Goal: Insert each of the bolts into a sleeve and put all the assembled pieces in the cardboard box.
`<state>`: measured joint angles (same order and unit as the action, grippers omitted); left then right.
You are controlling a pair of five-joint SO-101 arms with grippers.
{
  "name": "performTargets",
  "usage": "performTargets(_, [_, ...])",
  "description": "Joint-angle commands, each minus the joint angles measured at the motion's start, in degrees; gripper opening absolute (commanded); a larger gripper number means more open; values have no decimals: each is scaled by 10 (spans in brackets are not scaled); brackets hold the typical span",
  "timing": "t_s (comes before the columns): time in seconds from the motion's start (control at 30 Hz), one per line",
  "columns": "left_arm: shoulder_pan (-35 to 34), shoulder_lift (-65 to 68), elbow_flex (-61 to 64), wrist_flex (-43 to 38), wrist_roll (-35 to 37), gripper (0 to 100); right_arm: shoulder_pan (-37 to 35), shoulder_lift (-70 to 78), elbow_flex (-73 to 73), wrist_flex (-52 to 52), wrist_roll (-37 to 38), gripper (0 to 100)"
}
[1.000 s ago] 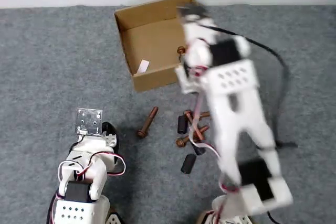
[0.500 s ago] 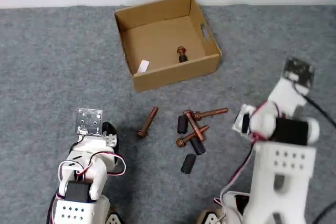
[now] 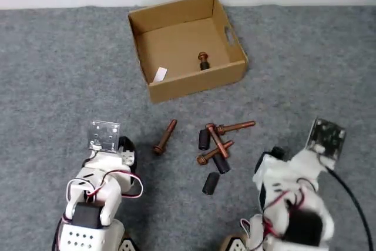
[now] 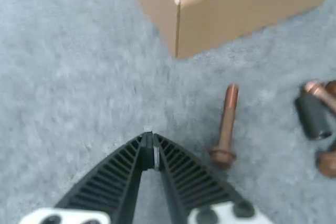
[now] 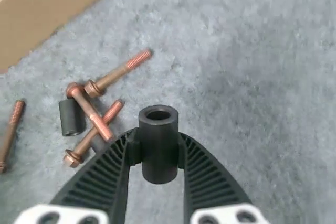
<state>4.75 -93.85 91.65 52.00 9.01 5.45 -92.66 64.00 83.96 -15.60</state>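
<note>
Grey carpet (image 3: 59, 74): short of the cardboard box (image 3: 176, 89), my right gripper (image 5: 157, 144) clamps a sleeve (image 5: 158, 124); my left gripper (image 4: 148, 142) is pinched closed.

high: looked down over table (image 3: 59, 74) | left wrist: close behind left gripper (image 4: 148, 145), faced cardboard box (image 4: 231, 19) | right wrist: close behind right gripper (image 5: 157, 137) | shared: bolts (image 5: 118, 71) ahead

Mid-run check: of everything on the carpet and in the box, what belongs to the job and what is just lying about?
Job:
cardboard box
assembled piece inside it
four loose bolts
three loose sleeves
fourth sleeve in the right gripper

Lying about:
white slip in the box
black cable
</note>
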Motion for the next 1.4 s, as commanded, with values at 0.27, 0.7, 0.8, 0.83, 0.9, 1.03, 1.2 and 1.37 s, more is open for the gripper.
performTargets(0.27, [86,68,-182,82,9,6,45,-95,16,-19,20,8])
performTargets(0.7, [89,650,-516,132,53,6,51,-95,16,-20,21,8])
performTargets(0.8, [89,761,-587,154,52,7,51,-95,17,-20,21,8])
performTargets(0.83, [89,796,-609,160,52,8,51,-95,17,-20,21,8])
performTargets(0.9, [89,866,-649,178,51,9,51,-95,17,-19,21,8])
performTargets(1.03, [87,993,-734,232,54,47,51,-95,18,-19,21,8])
performTargets(1.2, [86,1083,-834,280,67,114,51,-95,20,-19,21,8])
performTargets(1.37, [98,1102,-873,280,62,119,51,-95,21,-19,21,8])
